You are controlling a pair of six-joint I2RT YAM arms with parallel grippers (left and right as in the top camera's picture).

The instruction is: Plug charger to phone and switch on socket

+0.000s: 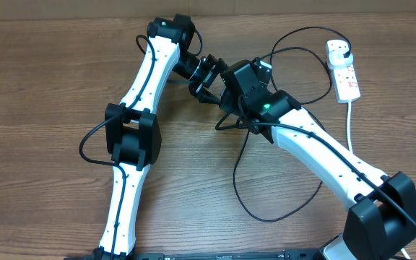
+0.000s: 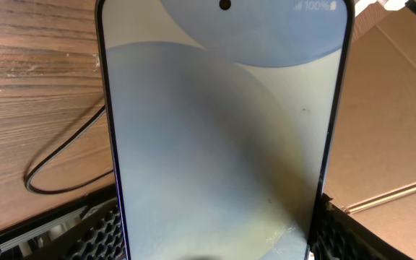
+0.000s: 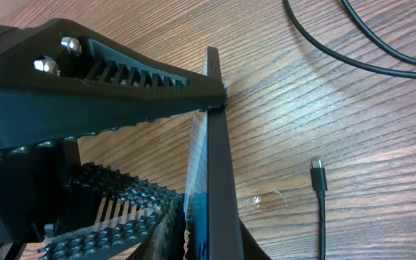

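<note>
The wood-grain table (image 1: 49,87) carries the white socket (image 1: 342,68) near its far right, with brown cardboard (image 2: 388,108) behind. The charger (image 3: 318,175) loops across the boards, its connector tip lying loose. At the table's far middle the left gripper (image 1: 208,83) grasps the phone (image 2: 222,144) by its edges; the right gripper (image 1: 227,87) beside it is closing on the phone too.

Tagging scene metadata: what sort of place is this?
Likely a lab or workshop bench: wood-grain table, cardboard beyond its edge, white extension socket lying on it.
</note>
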